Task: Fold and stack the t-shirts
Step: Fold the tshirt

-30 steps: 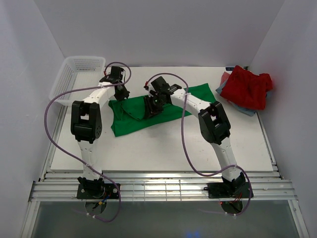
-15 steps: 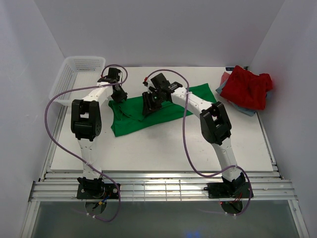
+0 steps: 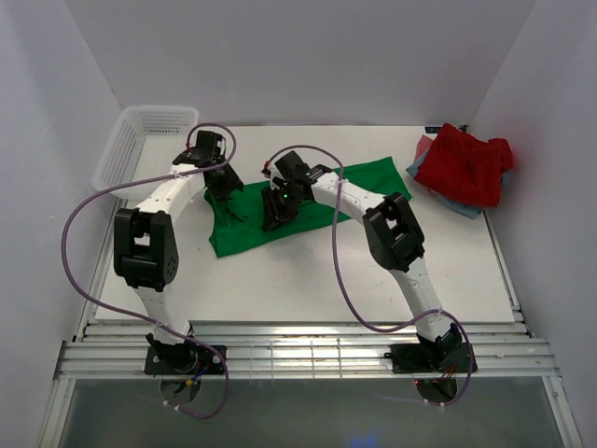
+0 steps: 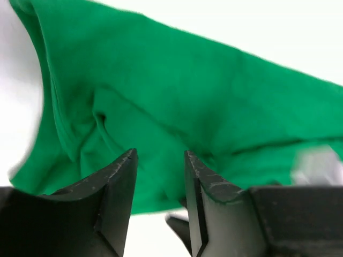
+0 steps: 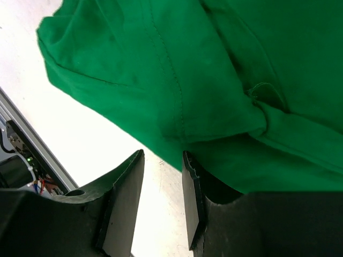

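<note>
The left gripper (image 4: 161, 158) has its jaws partly open, and green cloth fills the gap. It does not pinch the cloth. The right gripper (image 5: 162, 158) shows a slightly smaller gap, with a cloth edge at its top and the bare table (image 5: 69, 123) below; it does not grip the cloth either.

From overhead, both grippers are near each other at the bunched left end of the green t-shirt (image 3: 364, 179), which lies as a band from centre-left towards the upper right. Open table fills the lower half of that frame, and a bare strip separates the green shirt from the red t-shirt (image 3: 466, 163). The red one lies crumpled at the upper right edge on a blue-grey t-shirt (image 3: 462, 207). The white basket (image 3: 140, 140) stands at the upper left corner, near the left arm.

Only the wrist views show the folds and a stitched seam. Only the overhead view shows the pile and the basket.
</note>
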